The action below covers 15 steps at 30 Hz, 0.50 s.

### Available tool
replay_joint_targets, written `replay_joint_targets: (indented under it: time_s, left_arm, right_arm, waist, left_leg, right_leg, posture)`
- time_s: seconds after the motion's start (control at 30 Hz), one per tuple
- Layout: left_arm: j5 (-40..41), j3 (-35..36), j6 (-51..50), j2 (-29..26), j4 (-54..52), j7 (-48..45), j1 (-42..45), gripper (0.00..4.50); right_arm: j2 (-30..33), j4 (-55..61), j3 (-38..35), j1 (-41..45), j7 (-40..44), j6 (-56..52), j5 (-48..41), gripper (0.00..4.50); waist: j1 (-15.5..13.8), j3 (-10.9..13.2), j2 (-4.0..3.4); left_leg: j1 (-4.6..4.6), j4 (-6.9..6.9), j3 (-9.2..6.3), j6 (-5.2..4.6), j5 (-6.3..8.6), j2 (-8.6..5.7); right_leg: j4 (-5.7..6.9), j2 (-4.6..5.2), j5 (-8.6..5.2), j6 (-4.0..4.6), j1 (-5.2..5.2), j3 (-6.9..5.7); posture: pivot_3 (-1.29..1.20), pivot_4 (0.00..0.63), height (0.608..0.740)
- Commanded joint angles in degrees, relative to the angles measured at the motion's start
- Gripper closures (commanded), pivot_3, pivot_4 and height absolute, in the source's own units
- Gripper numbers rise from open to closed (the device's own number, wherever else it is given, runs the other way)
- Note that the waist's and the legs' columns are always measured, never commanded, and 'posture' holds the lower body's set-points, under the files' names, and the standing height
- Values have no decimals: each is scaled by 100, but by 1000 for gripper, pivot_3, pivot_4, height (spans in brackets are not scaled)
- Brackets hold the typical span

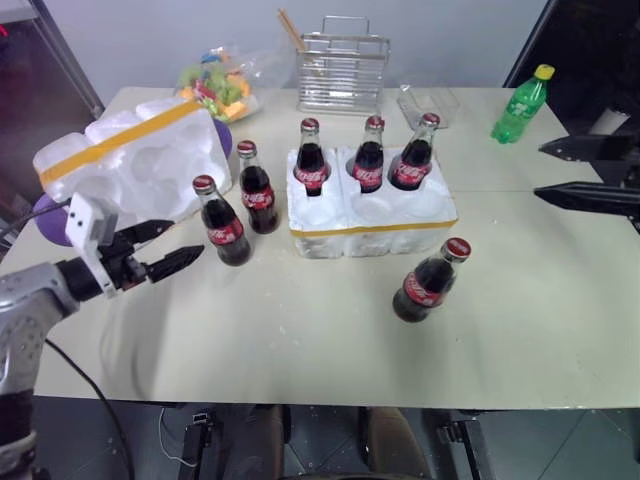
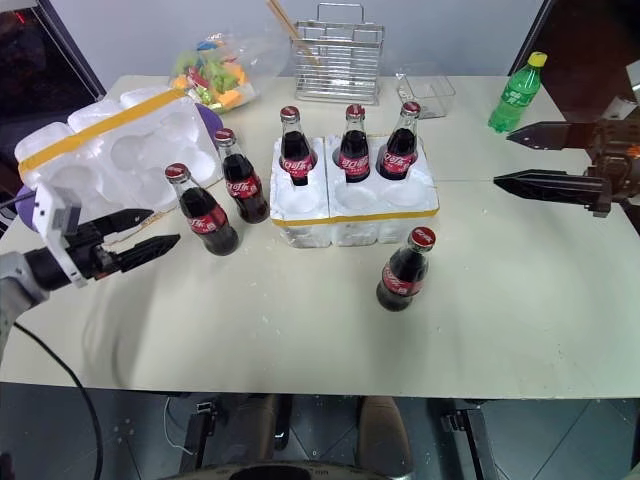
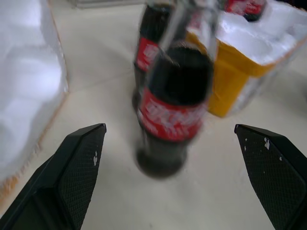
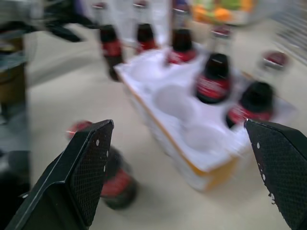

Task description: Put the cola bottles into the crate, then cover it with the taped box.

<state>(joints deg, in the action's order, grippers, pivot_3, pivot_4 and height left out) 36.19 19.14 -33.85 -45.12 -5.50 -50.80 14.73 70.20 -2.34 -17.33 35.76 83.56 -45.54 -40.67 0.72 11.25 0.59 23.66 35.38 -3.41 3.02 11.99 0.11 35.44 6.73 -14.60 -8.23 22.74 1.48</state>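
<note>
Nearest on the pale tabletop [image 1: 300,350]: one small glass cola bottle with red cap and red label [image 1: 428,282] standing alone in front of the crate, tilted in the head view, touching nothing.

Left gripper [image 1: 168,248]: black fingers spread apart, empty, pointing at the nearer of two loose cola bottles [image 1: 221,222]; in the left wrist view that bottle [image 3: 175,108] sits between the fingers but not touched. Second loose bottle [image 1: 257,190] just behind it, near the crate's left side.

Low white styrofoam crate with thin yellow tape band [image 1: 372,225] mid-table. Back row of wells holds three cola bottles [image 1: 368,156]; front three wells empty.

Larger white styrofoam taped box with wide yellow band [image 1: 130,165] lies left of the crate, hollows up, near the left gripper.

Right gripper [image 2: 512,158]: fingers wide apart, empty, hovering well right of the crate.

Far edge: wire rack [image 1: 343,72], green plastic bottle with yellow cap [image 1: 522,104], bag of colourful items [image 1: 216,85].
</note>
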Motion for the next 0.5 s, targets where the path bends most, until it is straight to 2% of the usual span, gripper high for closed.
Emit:
replay_joint_targets:
  time_s: [0.03,0.17,0.37,0.5]
  left_arm:
    - [-204,-325,253,140,222,-42,396,13]
    - [-402,-703,380,240,496,-198,732,13]
    - [-676,-873,637,271,759,-255,821,13]
    - [-826,-1001,852,513,852,-182,849,13]
  right_arm:
    - [20,562,-191,-89,-62,-219,-363,0]
    - [-108,851,-173,32,-290,-425,-641,0]
    - [-252,963,-191,261,-637,-667,-938,0]
    - [-321,972,-207,260,-802,-701,-1021,0]
  waist:
    - [3,0,3]
    - [23,0,3]
    - [22,0,4]
    - [-3,1,4]
  left_leg:
    - [2,1,1,0,0,0]
    - [4,4,1,0,0,-1]
    - [3,3,-1,0,0,0]
    - [4,5,-1,0,0,0]
  right_leg:
    - [-1,0,1,-2,1,0]
    - [3,0,2,-4,4,1]
    - [10,-2,2,-4,6,0]
    - [7,-1,2,-5,4,0]
  posture:
    - [0,150,739]
    - [0,150,739]
    - [0,150,739]
    - [0,150,739]
